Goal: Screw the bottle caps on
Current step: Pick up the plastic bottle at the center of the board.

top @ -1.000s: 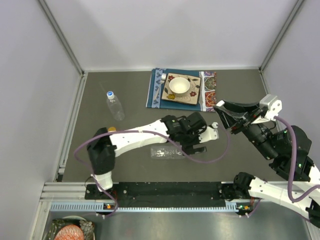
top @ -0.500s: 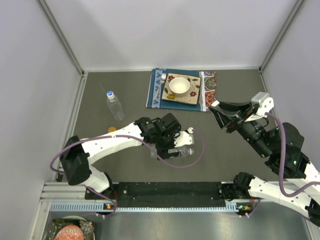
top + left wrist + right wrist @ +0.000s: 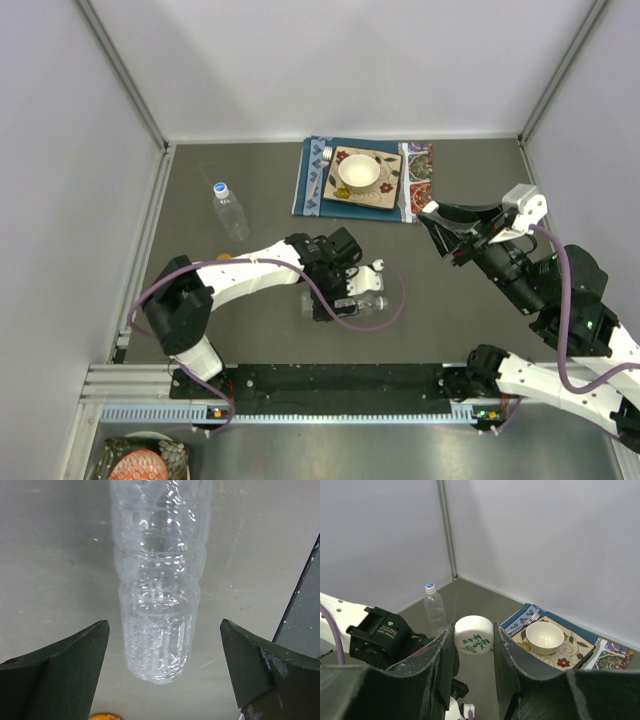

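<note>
Step in hand looks like picking up the bottle. Left gripper is spread wide, straddling the lying clear bottle at near-centre of the table, not touching it. Right gripper is clenched on a white cap, raised at right. Next: left closes on the bottle and stands it upright.

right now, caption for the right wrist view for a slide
A white cap clamped between the right jaws, capped bottle and bowl beyond.

White link shells, black joint housings on left arm and right arm. Purple cable looped loose along each. Left end effector: dark grey wedge-shaped fingers, scuffed pale at edges. Right end effector: same dark fingers, speckled with wear.
</note>
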`<state>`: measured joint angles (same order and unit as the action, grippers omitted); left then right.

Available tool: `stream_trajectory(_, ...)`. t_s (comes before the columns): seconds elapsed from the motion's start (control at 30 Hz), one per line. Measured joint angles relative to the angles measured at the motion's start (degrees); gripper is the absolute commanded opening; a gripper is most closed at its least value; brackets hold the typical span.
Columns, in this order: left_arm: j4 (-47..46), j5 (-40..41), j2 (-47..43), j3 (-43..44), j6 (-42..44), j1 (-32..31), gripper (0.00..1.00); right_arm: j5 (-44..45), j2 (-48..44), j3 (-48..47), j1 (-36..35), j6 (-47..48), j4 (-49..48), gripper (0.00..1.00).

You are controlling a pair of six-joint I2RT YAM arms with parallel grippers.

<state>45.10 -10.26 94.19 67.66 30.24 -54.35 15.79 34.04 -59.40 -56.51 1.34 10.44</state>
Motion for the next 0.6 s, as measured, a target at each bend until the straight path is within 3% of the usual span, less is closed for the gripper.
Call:
stream_trajectory(0.53,-5.4,0.9,8.5,-2.5,-1.1,0.6,0.98,0.0,0.2,0.0,0.0,0.1,0.3,0.14)
stream_trajectory(0.6,-6.2,1.6,8.5,-2.6,-1.9,0.6,0.92,0.0,0.3,0.0,0.0,0.1,0.4,0.14)
